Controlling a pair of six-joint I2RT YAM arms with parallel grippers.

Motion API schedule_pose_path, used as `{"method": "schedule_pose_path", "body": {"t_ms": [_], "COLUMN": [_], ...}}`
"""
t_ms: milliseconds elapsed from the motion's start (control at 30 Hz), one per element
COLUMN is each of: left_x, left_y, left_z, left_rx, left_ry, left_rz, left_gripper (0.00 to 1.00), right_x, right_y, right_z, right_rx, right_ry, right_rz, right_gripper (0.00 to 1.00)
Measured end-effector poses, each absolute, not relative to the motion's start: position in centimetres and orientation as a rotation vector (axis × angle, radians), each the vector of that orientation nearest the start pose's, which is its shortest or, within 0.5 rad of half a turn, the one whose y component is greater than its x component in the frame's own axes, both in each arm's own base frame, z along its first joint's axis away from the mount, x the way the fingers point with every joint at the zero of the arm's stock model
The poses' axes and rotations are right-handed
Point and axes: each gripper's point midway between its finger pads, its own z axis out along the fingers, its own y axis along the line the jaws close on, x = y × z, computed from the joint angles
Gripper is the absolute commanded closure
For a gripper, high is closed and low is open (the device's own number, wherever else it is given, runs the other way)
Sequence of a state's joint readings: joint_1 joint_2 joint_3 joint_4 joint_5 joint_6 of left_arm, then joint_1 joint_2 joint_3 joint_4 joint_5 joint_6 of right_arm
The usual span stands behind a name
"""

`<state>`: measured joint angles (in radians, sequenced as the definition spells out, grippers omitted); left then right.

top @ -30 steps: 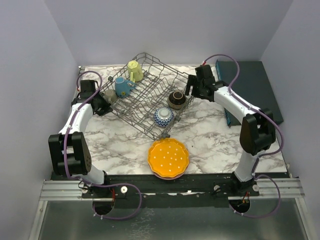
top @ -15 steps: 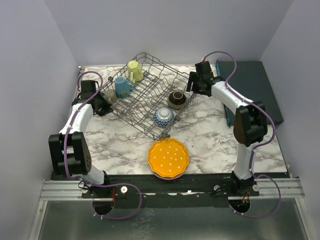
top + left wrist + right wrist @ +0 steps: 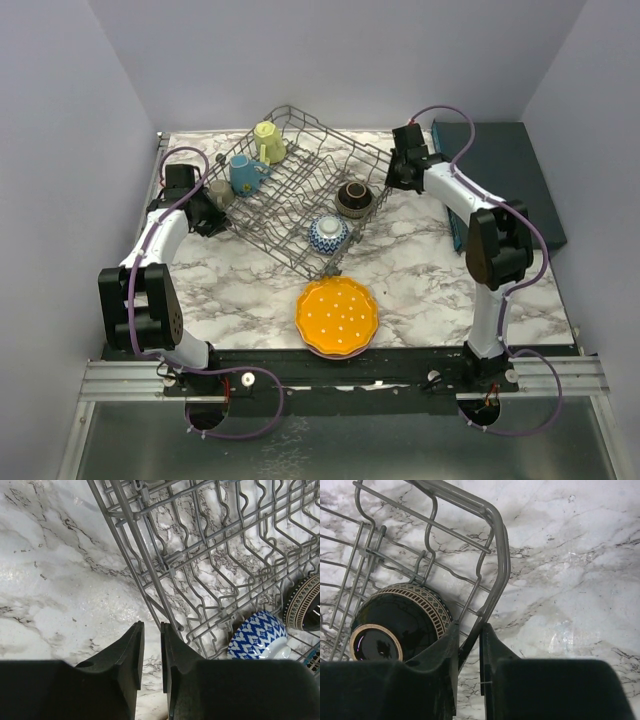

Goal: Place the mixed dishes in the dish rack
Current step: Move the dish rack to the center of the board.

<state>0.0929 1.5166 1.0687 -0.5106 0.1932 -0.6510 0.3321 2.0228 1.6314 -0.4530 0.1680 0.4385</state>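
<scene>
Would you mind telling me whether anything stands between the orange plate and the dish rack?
Nothing visible lies on the table between the orange plate and the dish rack; only the blue-white bowl sits inside the rack's nearest corner.

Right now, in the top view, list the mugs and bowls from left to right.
grey mug → blue mug → yellow mug → blue-white bowl → brown bowl
</scene>
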Motion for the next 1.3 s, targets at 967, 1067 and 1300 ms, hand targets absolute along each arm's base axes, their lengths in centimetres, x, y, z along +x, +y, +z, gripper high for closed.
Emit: {"method": "schedule_pose_path", "body": {"t_ms": [967, 1067, 1300], "left_x": [37.0, 37.4, 38.3], "left_y": [-4.9, -4.9, -5.1], "left_z": [9.4, 9.2, 8.9], "left_rx": [-0.823, -0.832, -0.837], "left_ry": [2.505, 2.514, 2.535], "left_rz": [-0.532, -0.534, -0.546], "left_gripper": [0.69, 0.67, 0.64], "right_x": [43.3, 42.2, 39.7], "right_y": [14.6, 14.6, 14.5], "right_z": [9.8, 9.8, 9.8], "right_rx": [0.349, 0.348, 0.356], "right_ry": [2.359, 2.369, 2.389], "right_rz": [0.294, 0.317, 0.365], "right_gripper": [1.00, 1.00, 1.00]}}
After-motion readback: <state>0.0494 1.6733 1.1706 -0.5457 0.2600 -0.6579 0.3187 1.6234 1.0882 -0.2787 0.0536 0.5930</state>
